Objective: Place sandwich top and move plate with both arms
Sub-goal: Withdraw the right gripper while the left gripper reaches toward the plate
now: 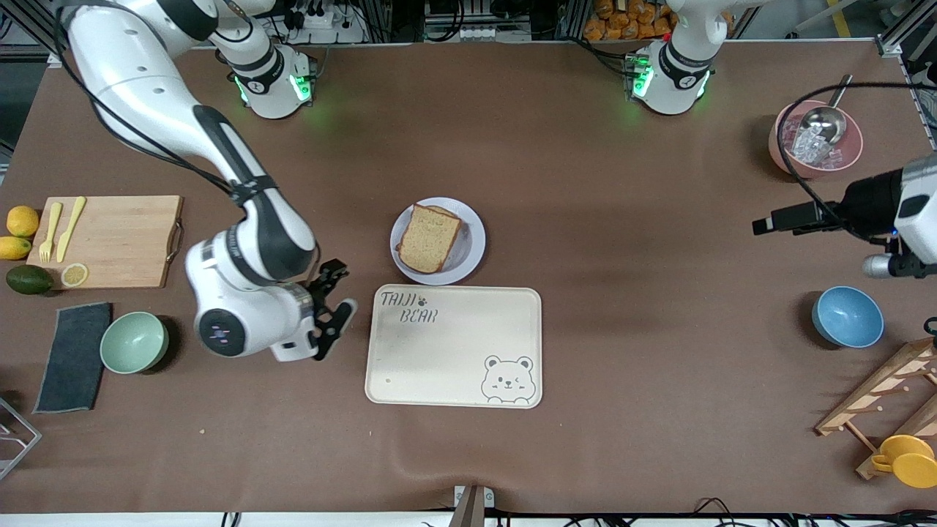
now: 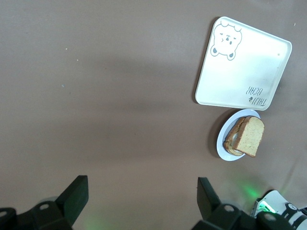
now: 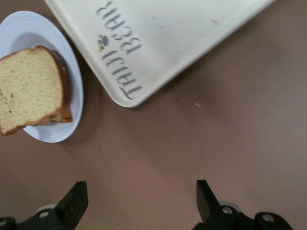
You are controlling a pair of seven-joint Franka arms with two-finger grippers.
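Tan wholemeal bread slice [image 1: 430, 238] is already stacked on the small round lavender-white plate [image 1: 472, 245], beside the cream bear-printed tray [image 1: 454, 345]. Both end effectors are released: right [image 1: 331, 309] near the tray, left [image 2: 139, 196] waiting over bare worktop. I'd grip opposite rims, level.

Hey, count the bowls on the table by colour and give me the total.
Green round bowl: 1
Blue round bowl: 1
Pink round bowl holding a metal scoop: 1
Total: 3
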